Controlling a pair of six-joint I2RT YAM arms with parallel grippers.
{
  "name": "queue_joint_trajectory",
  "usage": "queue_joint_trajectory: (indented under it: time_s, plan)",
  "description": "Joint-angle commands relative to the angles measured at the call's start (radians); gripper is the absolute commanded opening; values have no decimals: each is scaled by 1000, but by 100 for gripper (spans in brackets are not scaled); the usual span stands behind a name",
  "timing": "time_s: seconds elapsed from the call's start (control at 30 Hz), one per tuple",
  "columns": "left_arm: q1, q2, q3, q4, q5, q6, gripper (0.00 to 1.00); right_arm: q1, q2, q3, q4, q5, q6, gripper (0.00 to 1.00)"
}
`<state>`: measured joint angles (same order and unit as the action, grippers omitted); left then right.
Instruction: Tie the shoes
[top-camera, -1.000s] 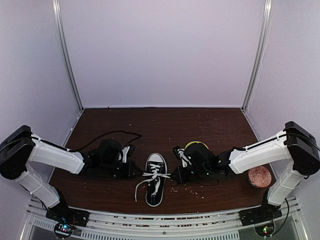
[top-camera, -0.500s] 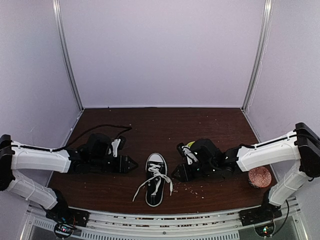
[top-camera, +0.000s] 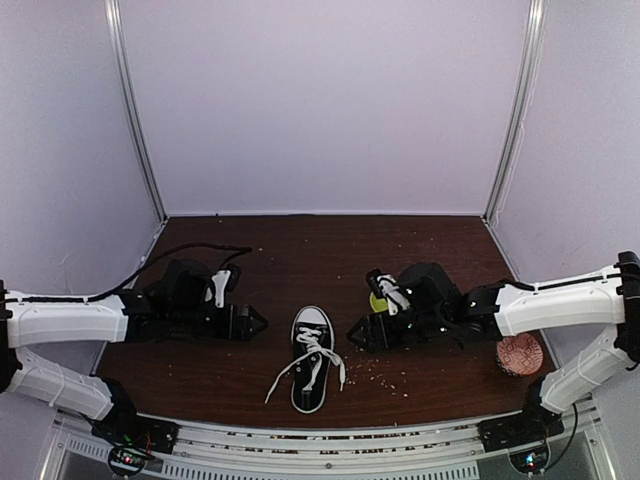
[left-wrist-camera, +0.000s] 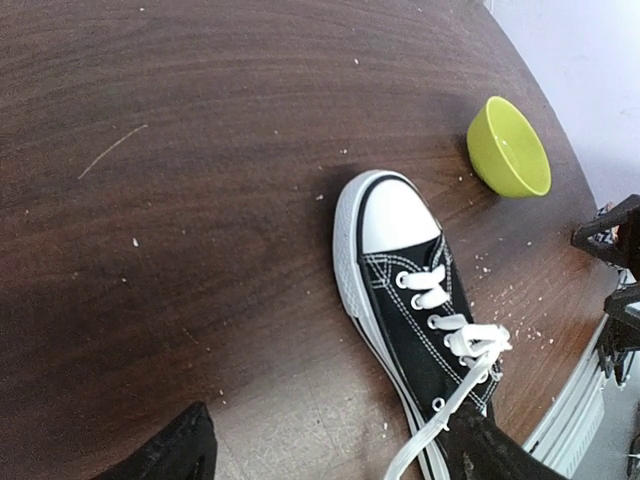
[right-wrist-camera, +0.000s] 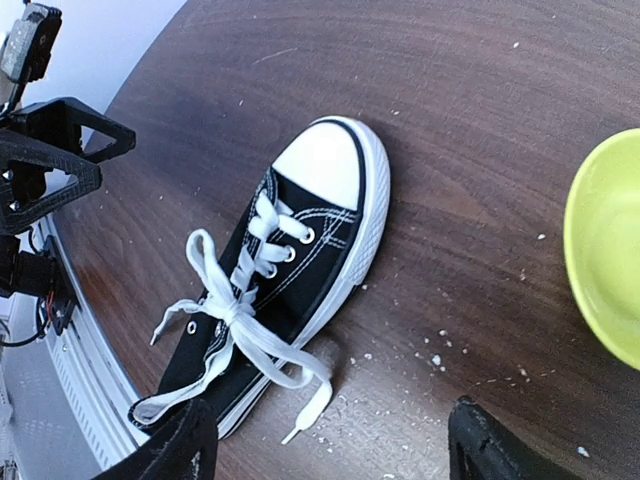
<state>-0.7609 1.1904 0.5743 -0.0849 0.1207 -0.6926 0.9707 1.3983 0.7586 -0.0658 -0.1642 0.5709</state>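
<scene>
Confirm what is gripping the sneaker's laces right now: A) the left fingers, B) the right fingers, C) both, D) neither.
D: the left gripper and right gripper flank the sneaker with fingers spread and empty, while the laces lie loose across it and onto the table.

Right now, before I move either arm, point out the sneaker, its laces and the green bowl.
sneaker (right-wrist-camera: 318, 165): right wrist view, on the white toe cap.
laces (right-wrist-camera: 232, 312): right wrist view, where they cross over the tongue.
green bowl (left-wrist-camera: 512, 160): left wrist view, on its bare inside.
</scene>
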Motion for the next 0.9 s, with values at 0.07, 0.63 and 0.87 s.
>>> queue_joint_trajectory:
  time_s: [0.07, 0.63, 0.87]
  plan:
    - [147, -21, 63, -32, 54, 52, 83, -74, -65, -2, -32, 74, -6, 84]
    - [914, -275, 17, 46, -279, 265, 88, -837, -486, -227, 45, 194, -207, 96]
    - [913, -292, -214, 382, -296, 424, 91, -862, -657, -445, 314, 477, -316, 100]
